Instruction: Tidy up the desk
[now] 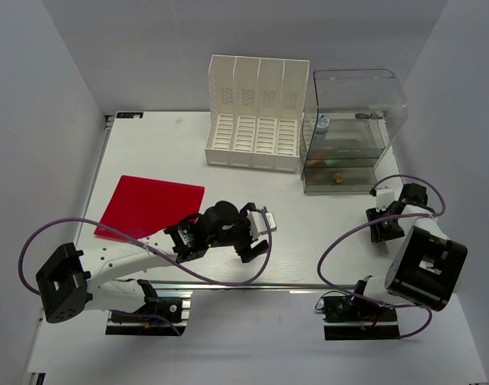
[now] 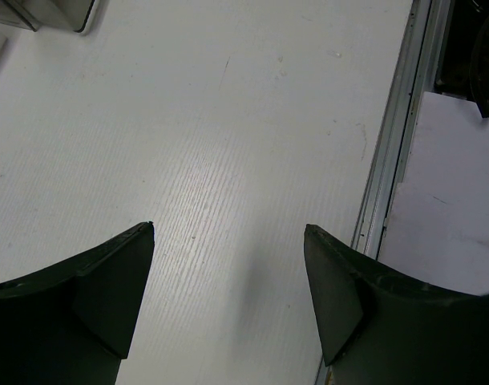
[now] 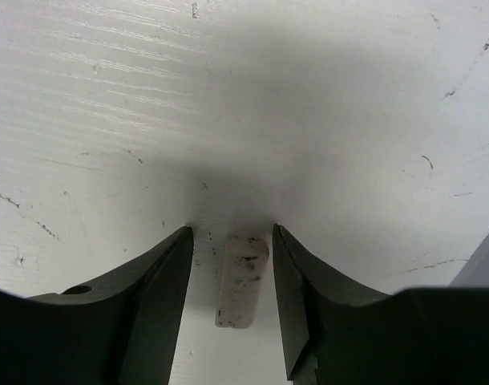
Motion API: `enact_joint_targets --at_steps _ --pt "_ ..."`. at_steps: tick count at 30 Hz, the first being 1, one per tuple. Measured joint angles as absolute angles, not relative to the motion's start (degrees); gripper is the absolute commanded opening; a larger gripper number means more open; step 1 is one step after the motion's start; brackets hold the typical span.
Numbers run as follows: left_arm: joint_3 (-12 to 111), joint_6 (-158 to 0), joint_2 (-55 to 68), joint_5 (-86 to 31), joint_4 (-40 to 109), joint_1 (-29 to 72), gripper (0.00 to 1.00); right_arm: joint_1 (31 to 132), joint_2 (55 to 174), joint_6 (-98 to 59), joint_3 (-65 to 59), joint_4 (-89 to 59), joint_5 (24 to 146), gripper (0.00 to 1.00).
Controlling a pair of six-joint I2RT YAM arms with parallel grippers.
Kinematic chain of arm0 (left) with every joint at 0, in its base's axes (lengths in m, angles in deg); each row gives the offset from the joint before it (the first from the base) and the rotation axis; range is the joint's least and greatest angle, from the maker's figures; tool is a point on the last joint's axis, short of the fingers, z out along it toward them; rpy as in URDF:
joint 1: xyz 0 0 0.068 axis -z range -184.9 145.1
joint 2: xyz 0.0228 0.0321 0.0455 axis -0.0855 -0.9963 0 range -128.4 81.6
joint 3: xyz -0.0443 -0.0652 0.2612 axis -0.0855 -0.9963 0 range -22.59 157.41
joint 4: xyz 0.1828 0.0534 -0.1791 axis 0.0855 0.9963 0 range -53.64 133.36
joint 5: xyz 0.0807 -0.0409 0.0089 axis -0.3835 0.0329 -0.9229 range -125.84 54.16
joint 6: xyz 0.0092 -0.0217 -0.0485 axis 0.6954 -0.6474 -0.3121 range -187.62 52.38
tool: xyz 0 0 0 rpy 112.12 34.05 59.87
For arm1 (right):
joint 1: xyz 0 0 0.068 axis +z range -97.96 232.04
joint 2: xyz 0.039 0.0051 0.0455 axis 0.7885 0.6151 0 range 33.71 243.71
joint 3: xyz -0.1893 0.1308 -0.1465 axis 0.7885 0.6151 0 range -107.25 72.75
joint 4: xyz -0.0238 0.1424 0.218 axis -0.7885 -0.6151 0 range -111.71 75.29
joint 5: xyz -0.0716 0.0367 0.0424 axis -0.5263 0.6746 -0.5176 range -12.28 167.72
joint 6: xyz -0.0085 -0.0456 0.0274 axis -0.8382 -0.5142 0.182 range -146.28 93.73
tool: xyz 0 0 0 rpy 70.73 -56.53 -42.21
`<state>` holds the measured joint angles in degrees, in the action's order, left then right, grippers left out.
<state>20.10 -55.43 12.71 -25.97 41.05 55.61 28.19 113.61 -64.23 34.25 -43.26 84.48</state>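
Right wrist view: right gripper (image 3: 232,228) set low over the desk (image 3: 268,96), jaws apart and straddling a small smudged white block (image 3: 243,277). Block flat on the desk surface, directly between the fingers. Long axis along the fingers' own length, leaning slightly off it, so the short width faces the closing direction. Thin strip of desk visible between the block and the finger on the view's left. Other finger just beside the block; contact impossible to tell. Not yet a clamped hold, judging by that strip.

Top view: desk beneath both arms, filling the middle of the view. Right gripper at its right side, in front of the clear drawer unit (image 1: 353,128); block hidden there beneath the fingers. Left gripper (image 2: 228,226) near the desk's middle and well apart from the block, jaws wide apart over bare surface with nothing between them. Aluminium rail (image 2: 385,176) just to one side of it.

Right arm by far the nearer, and the only one placed for the pick. Likely next: a plain squeeze across the short width, with no turn of the wrist needed. Possible swivel of the block as the pads meet it, given its slight lean.

Red folder (image 1: 152,207) on the desk's left part, white file rack (image 1: 256,112) at the far edge.
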Motion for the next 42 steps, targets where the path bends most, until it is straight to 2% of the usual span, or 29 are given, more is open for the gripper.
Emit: enact_joint_targets --at_steps 10,29,42 --pt "20.1 -55.4 12.8 -26.0 41.0 55.6 0.85 28.6 108.6 -64.3 38.8 -38.3 83.3 0.46" --pt "19.9 -55.4 14.1 -26.0 40.9 55.6 0.85 26.5 108.5 -67.0 39.4 -34.5 80.0 0.46" --pt "19.9 -55.4 14.1 -26.0 40.8 55.6 0.85 24.6 114.0 -74.6 32.7 -42.8 85.1 0.56"
